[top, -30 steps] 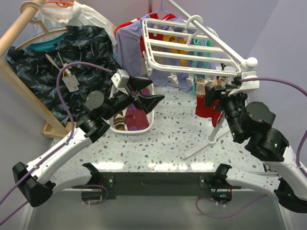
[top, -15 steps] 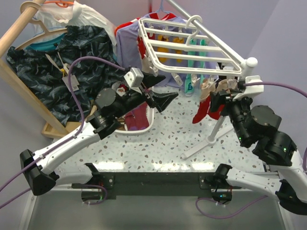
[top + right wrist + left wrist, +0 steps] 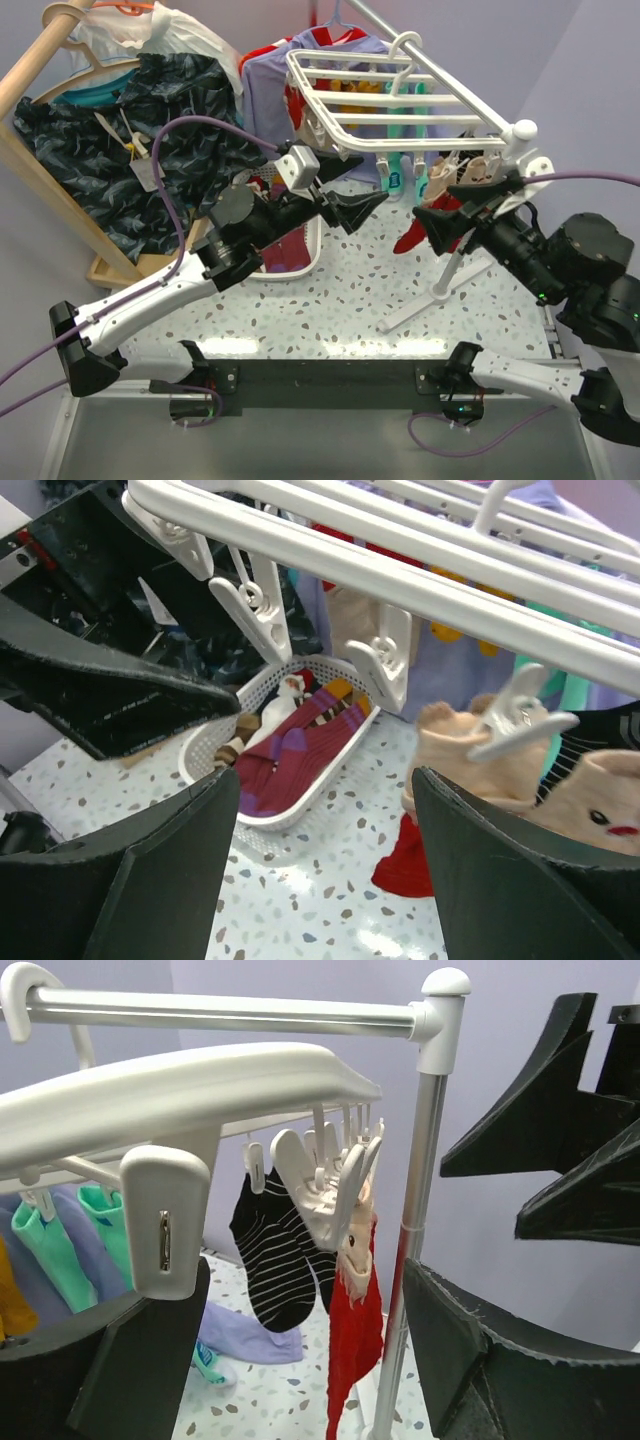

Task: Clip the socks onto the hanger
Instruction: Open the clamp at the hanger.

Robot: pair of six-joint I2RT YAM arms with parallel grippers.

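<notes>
Both grippers are spread open, holding nothing. The left gripper [image 3: 352,188] hangs just under the near-left corner of the hanger [image 3: 400,120]. The right gripper [image 3: 435,203] is below its near edge, beside the dangling clips [image 3: 385,665]. The maroon socks [image 3: 300,755] lie in the white basket [image 3: 215,750] on the table [image 3: 350,290] — lower down, well apart from both grippers.
</notes>
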